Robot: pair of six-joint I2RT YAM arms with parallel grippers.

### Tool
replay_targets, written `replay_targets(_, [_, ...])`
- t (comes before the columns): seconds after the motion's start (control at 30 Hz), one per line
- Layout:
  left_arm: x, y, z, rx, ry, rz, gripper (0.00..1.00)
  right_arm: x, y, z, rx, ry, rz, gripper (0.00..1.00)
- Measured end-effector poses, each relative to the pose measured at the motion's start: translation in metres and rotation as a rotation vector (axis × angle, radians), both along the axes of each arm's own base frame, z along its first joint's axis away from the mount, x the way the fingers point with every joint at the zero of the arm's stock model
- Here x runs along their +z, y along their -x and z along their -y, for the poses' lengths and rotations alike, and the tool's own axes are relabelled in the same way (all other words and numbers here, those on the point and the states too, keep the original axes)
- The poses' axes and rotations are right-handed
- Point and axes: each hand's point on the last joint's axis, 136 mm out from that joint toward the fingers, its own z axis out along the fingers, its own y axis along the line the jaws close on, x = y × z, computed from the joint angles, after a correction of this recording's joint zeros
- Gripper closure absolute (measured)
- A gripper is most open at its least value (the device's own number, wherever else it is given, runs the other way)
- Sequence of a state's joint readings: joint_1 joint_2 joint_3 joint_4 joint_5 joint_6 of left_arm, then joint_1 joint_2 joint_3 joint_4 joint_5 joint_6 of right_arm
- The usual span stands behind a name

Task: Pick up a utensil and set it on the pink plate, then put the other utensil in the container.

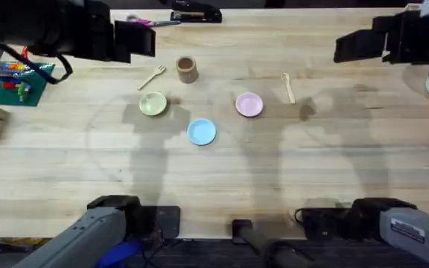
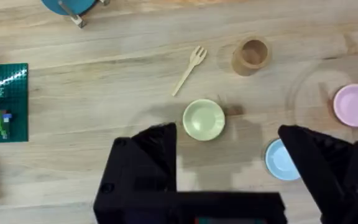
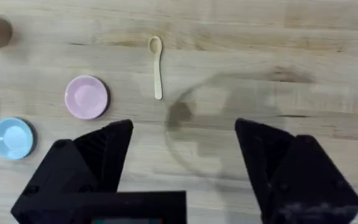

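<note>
While both grippers hover open, the fork (image 1: 153, 77) lies beside the cup (image 1: 187, 70).

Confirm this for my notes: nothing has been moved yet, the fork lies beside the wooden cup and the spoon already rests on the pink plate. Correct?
Not quite. The spoon is not on the pink plate; it lies on the bare table beside it, apart from the rim, as the right wrist view shows clearly. The rest holds: the fork lies near the wooden cup, untouched.
</note>
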State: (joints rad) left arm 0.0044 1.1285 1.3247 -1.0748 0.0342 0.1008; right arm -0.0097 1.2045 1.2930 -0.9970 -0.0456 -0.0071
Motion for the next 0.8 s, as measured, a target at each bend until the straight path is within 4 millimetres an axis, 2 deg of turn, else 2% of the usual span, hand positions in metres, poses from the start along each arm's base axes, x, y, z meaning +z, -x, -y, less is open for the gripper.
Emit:
replay_targets(0.37, [-0.001, -0.001, -0.001, -0.094, -0.078, 0.0, 0.008, 0.0, 0.0, 0.0, 0.0, 0.0, 0.0, 0.004])
replay_targets(0.53, [-0.011, -0.008, -0.009, -0.114, -0.095, -0.031, 0.008, 0.0, 0.0, 0.0, 0.0, 0.0, 0.001, 0.005])
replay_targets(0.57, [-0.027, -0.036, -0.017, -0.183, -0.046, -0.032, 0.009, 0.0, 0.0, 0.0, 0.0, 0.0, 0.001, 0.004])
replay_targets(0.8, [-0.05, -0.068, -0.032, -0.251, -0.013, -0.029, 0.01, 0.0, 0.0, 0.0, 0.0, 0.0, 0.0, 0.005])
